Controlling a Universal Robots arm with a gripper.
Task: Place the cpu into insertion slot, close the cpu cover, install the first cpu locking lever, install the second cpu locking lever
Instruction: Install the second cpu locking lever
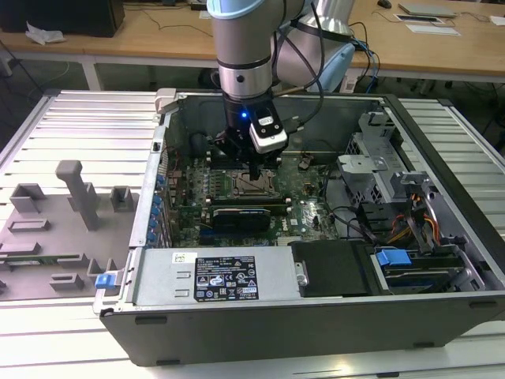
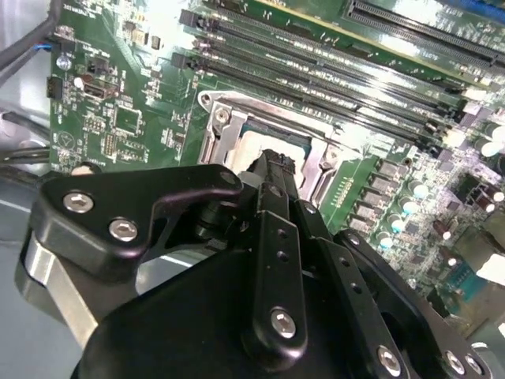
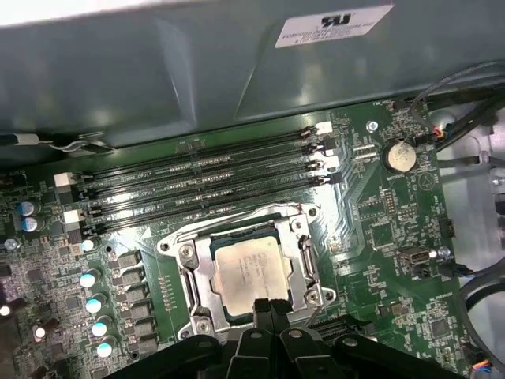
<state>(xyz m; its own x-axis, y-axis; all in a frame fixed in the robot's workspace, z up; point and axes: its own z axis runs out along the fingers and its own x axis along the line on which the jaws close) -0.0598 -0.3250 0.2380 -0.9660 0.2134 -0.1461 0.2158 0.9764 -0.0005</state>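
In the first wrist view the cpu (image 3: 247, 271) lies flat in the insertion slot (image 3: 237, 234), its pale silver face up. The cpu cover (image 3: 304, 260) is folded down around it as a silver frame. My gripper (image 3: 271, 306) is shut with nothing visibly between the fingers, its tips together at the cover's edge beside the cpu. The second wrist view has the black fingers (image 2: 272, 170) over the same socket, hiding part of the cpu (image 2: 254, 146). In the exterior view the gripper (image 1: 252, 178) reaches straight down into the open computer case onto the slot (image 1: 256, 188).
Long black memory slots (image 3: 197, 185) run beside the socket, with a coin battery (image 3: 400, 155) and cables (image 3: 473, 87) to one side. The case wall (image 3: 197, 71) rises close behind. A power supply (image 1: 225, 276), drive cage (image 1: 379, 170) and grey fixture tray (image 1: 55, 229) surround the board.
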